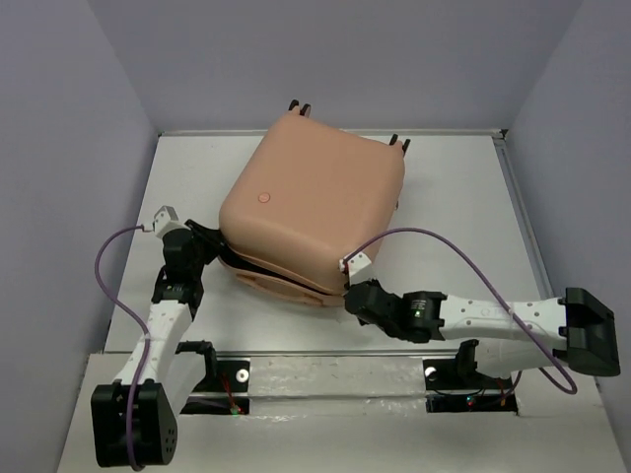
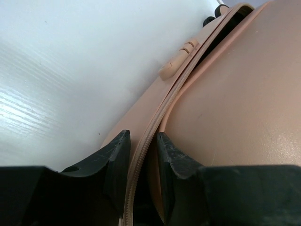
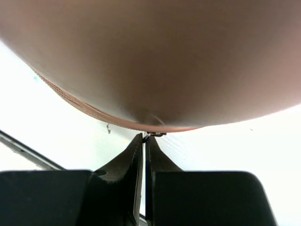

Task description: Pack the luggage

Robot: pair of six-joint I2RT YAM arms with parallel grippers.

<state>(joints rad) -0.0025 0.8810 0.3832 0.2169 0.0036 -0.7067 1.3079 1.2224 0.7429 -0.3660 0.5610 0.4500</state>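
**A:** Where does the luggage (image 1: 311, 202) sit?

**B:** On the white counter (image 1: 463, 227). Its peach shell faces up, with the round mark (image 1: 262, 197) toward its left side. Dark wheel stubs (image 1: 299, 105) poke out at its far edge. The lid is down but not sealed. Along the luggage's near side it stands off the lower half, and a dark slit shows between them.

**A:** And the left pincer (image 1: 217, 244)?

**B:** It is at the luggage's near-left corner. In the left wrist view its black fingers (image 2: 117, 155) straddle the zipper rim (image 2: 155, 117), one on each side, clenched on that edge. Farther along the same rim a small peach tab (image 2: 176, 63) sticks out.

**A:** The right pincer (image 1: 347, 296)?

**B:** It is at the luggage's near edge, under the curve of the shell. Its jaws are pressed together, tip against tip. A tiny dark metal bit (image 3: 153, 134) sits right at the tips, just below the seam. It is too small to tell what it is or whether it is pinched.
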